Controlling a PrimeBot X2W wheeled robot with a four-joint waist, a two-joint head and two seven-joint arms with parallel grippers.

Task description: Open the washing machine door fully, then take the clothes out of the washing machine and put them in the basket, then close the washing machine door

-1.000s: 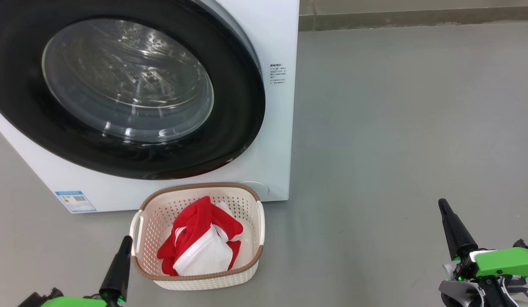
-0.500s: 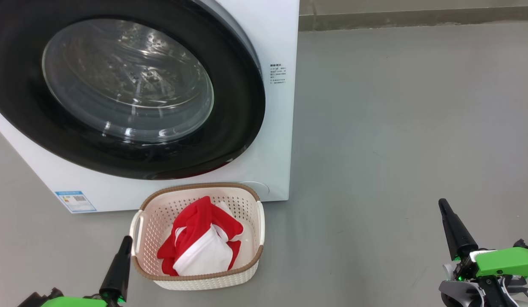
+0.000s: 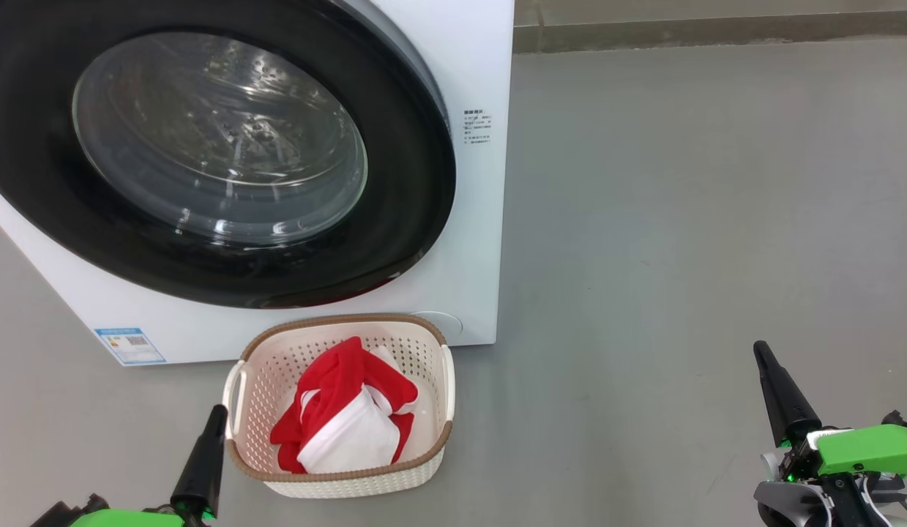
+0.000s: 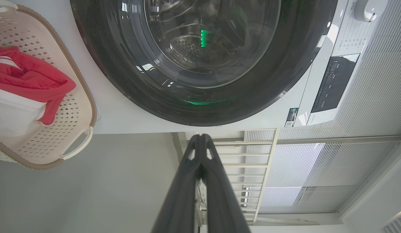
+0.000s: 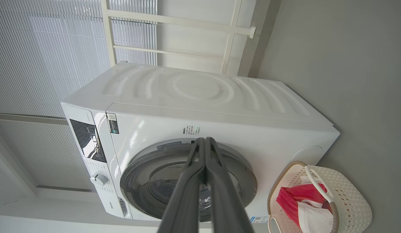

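Note:
The white washing machine (image 3: 468, 219) stands at upper left, and its black-rimmed round door (image 3: 219, 139) with the glass window lies flush against the front, closed. Below it on the floor sits the cream basket (image 3: 277, 366) holding the red and white clothes (image 3: 347, 424). My left gripper (image 3: 217, 411) is shut and empty just left of the basket. Far to the right, my right gripper (image 3: 759, 348) is shut and empty over bare floor. The left wrist view shows the door (image 4: 200, 97), the basket (image 4: 74, 97) and the clothes (image 4: 28, 77). The right wrist view takes in the whole machine (image 5: 219, 106), door (image 5: 148, 181) and basket (image 5: 346, 191).
Grey floor (image 3: 680, 219) spreads to the right of the machine up to a wall base (image 3: 717, 29). A blue label sticker (image 3: 129, 345) marks the machine's lower left front. Slatted blinds and a white rail (image 5: 174, 22) stand behind the machine.

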